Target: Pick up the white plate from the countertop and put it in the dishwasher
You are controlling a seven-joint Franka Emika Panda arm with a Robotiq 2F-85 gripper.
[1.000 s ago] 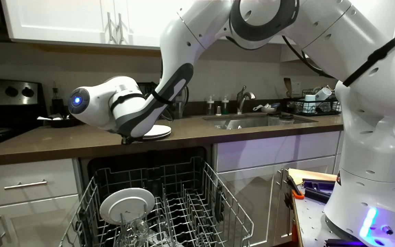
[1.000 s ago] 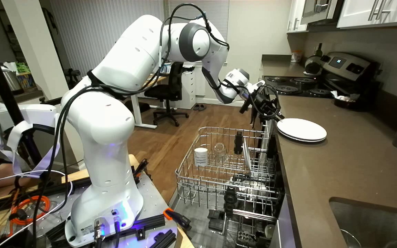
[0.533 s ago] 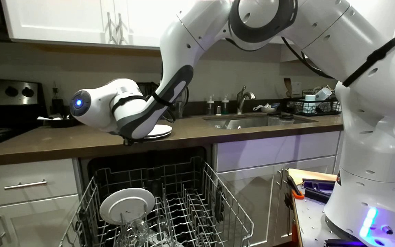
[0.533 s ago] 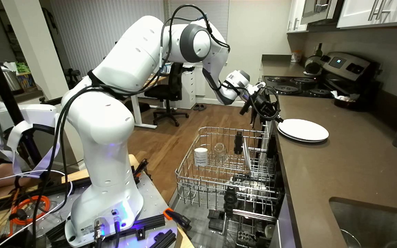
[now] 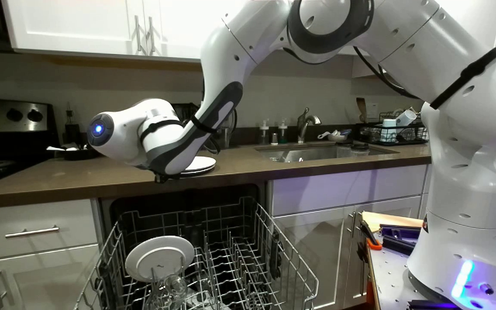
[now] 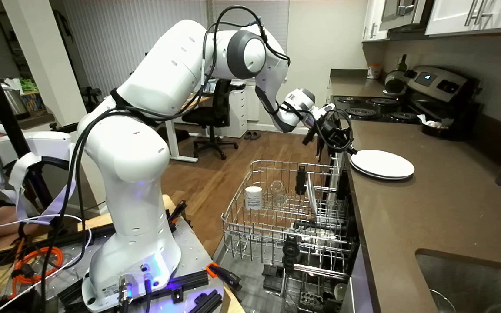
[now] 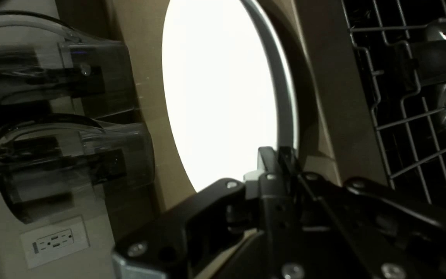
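Observation:
The white plate [image 5: 200, 163] lies flat near the front edge of the brown countertop [image 5: 239, 167], on top of a second plate [image 7: 294, 120]. It shows whole in an exterior view [image 6: 383, 163] and fills the middle of the wrist view [image 7: 219, 77]. My gripper [image 6: 353, 151] is at the plate's near rim. In the wrist view my fingertips [image 7: 277, 155] are nearly together, one over the top plate, the other in the grey gap below it. The dishwasher [image 5: 187, 199] is open beneath, its wire rack [image 6: 250, 174] pulled out.
The rack holds an upright plate [image 5: 159, 258], clear glasses [image 5: 172, 290] and a white cup [image 6: 253, 198]. Two clear pitchers [image 7: 68, 159] stand behind the plates. A black bowl [image 6: 436, 129] sits farther along by the stove [image 6: 372, 106]. The sink [image 5: 317, 153] lies to the other side.
Over the first half second my gripper moved slightly down and the plates shifted slightly away from the counter's front edge. Since then almost nothing has moved.

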